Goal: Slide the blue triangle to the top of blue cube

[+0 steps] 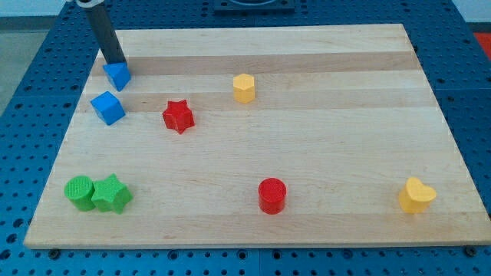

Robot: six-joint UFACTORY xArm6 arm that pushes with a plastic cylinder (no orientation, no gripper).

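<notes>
Camera view, one moment. Item one: my tip (116,63), the lower end of a straight dark rod entering from the view's top left; the rod ends plainly, with no jaws to open or close, so it grasps nothing. The tip stands against the upper edge of the blue triangle (118,75), apparently touching it. Item two: blue triangle, a small wedge-shaped block near the left edge of the wooden board (322,153), in its upper part. Item three: blue cube (108,107), just below the triangle toward the view's bottom and slightly to the left; the two are near each other, a narrow strip of wood showing between them. Item four: red star (178,116), to the right of the blue cube and apart from it. Item five: yellow block (244,88), shape roughly hexagonal, further right and a little higher. Item six: green cylinder (78,190) and green star (112,193), side by side and touching at the board's lower left. Item seven: red cylinder (271,195), lower middle. Item eight: yellow heart (416,195), lower right, near the board's edge. Surround: blue perforated table (23,115) beneath the board on all sides.
</notes>
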